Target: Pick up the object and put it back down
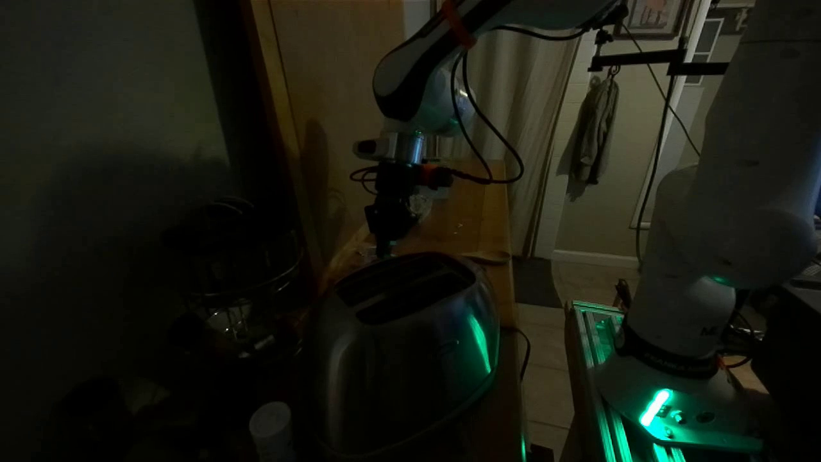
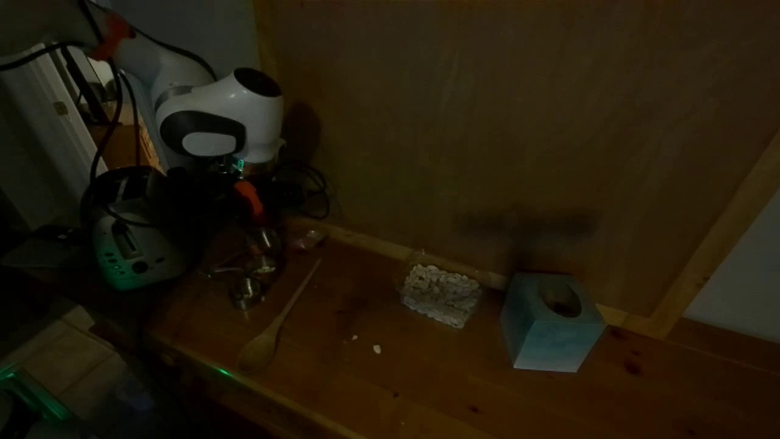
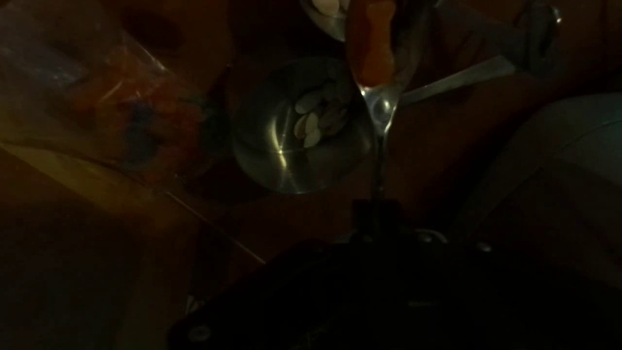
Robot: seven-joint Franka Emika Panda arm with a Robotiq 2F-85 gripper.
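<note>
One spoon (image 3: 381, 107), I think, was pinched by its handle in my gripper (image 3: 377, 209), head near or over a cup (image 3: 316, 167); lifted or not, couldn't tell, too dark. Main risk IMO: a low move w/ the head catching its rim, tipping bits (image 3: 312, 137) out. Thin handle prob. could twist if my hold was light. Toaster (image 1: 410, 366) stood near; wide swing might bump it

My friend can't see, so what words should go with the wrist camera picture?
A dark robot gripper, at the bottom, holds a shiny, spoon-like metal utensil. Just left in the picture, a round metal cup contains pale, flat pieces; crinkled clear plastic lies farther left. Much else is too dark to make out.
</note>
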